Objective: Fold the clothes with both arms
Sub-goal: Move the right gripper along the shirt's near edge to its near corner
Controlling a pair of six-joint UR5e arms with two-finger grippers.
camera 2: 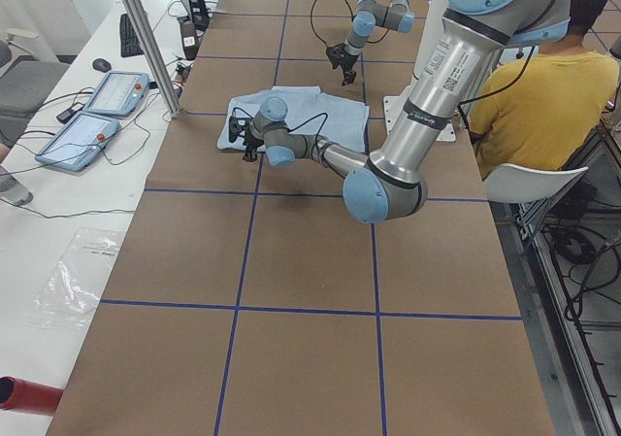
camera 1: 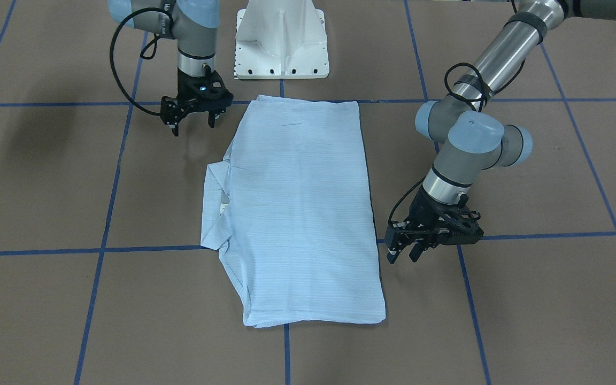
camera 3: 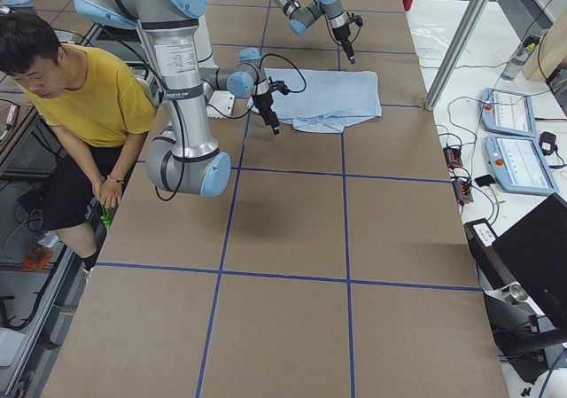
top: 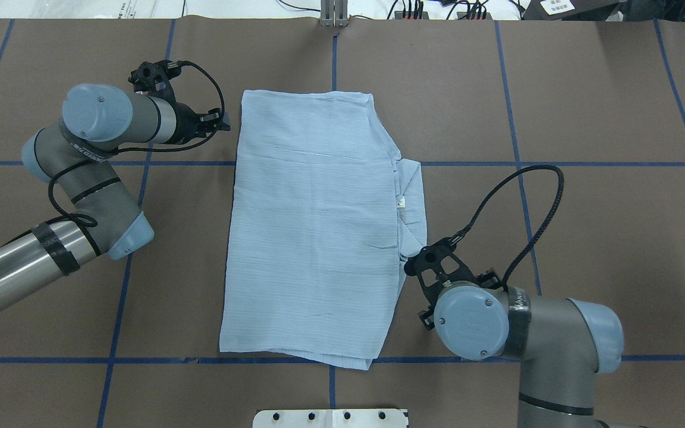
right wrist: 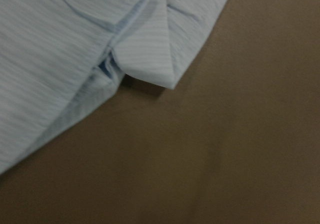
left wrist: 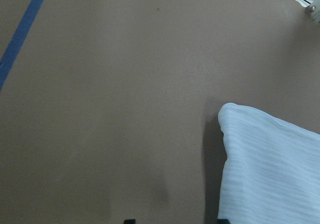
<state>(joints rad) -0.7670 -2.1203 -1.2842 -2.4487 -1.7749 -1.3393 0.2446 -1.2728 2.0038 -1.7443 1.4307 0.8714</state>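
The light-blue striped shirt (camera 1: 302, 214) lies flat on the brown table, folded into a long rectangle. Its collar (camera 1: 217, 208) and white neck label (top: 402, 203) stick out on my right side. My left gripper (camera 1: 404, 254) is open and empty, just off the shirt's far corner (left wrist: 270, 169); it also shows in the overhead view (top: 216, 120). My right gripper (camera 1: 193, 125) is open and empty, beside the shirt's near edge. The right wrist view shows the collar's tip (right wrist: 150, 54) on the table. In the overhead view the right wrist hides its fingers.
The white pedestal base (camera 1: 282, 40) stands just behind the shirt's near edge. Blue tape lines (camera 1: 110, 203) cross the brown table cover. A person in a yellow shirt (camera 3: 89, 97) sits beside the robot. Control tablets (camera 2: 97, 106) lie on a side table.
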